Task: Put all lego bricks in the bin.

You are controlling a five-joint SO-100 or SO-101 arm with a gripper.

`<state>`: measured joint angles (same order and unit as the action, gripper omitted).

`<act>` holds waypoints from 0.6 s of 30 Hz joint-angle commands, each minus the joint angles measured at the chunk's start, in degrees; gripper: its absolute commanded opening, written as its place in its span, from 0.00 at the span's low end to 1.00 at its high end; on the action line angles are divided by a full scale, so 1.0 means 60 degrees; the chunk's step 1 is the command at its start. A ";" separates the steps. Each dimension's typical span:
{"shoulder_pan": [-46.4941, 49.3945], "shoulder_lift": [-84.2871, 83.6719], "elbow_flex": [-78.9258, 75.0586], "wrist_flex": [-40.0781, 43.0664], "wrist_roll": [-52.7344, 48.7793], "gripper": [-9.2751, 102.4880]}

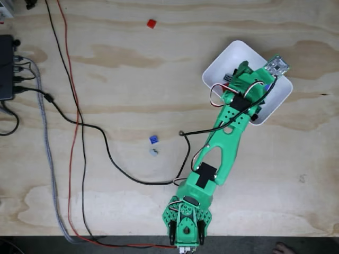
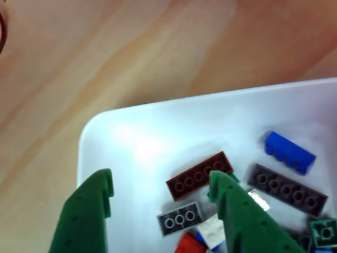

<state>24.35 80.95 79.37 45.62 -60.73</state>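
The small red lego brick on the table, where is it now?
In the fixed view, the small red plastic lego brick lies alone on the wooden table near the top edge, left of the white rectangular plastic bin.

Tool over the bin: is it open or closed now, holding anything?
Tool: open, holding nothing, above the bin.

arm (image 1: 228, 137) over bin (image 1: 228, 61), red brick (image 1: 151, 23) apart
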 commanded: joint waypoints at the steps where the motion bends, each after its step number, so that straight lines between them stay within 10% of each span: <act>1: -0.2183 0.5801 0.0835 0.2358 0.0776 0.27; 6: -0.6943 0.7852 0.4453 0.5742 -0.0234 0.23; 18: -0.7822 0.4805 0.8218 0.2432 -0.2153 0.26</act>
<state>-23.38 112.41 129.73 63.90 -69.96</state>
